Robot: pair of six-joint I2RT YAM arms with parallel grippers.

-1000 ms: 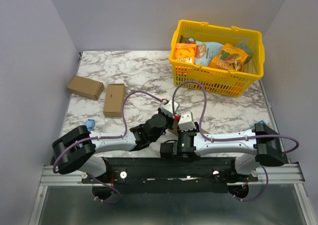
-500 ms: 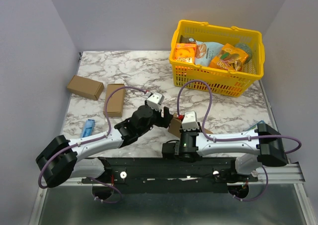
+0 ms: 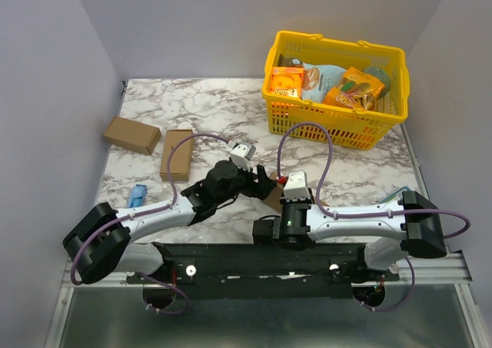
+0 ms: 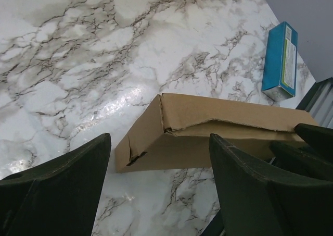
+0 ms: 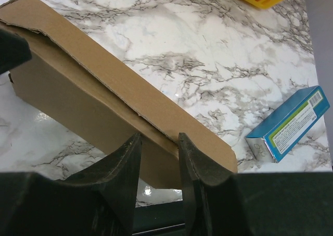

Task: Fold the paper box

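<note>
Top external: grey-veined white marble table (image 3: 223, 106) hemmed by plain lilac walls (image 3: 192, 25), yellow basket (image 3: 338, 42) far right, two small boxes (image 3: 132, 135) far left. Near centre, paper box (image 3: 270, 197) held up at a tilt between both arms' tips. Left wrist: left gripper (image 4: 158, 142) spread wide before one box end; glossy marble, blue carton (image 4: 281, 59) beyond. Right wrist: right gripper (image 5: 158, 142) narrow, pinching the box's long edge.

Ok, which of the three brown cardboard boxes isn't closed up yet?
The paper box, near the front between the arms, its long flap standing loose; the two smaller boxes at the left are shut.
</note>
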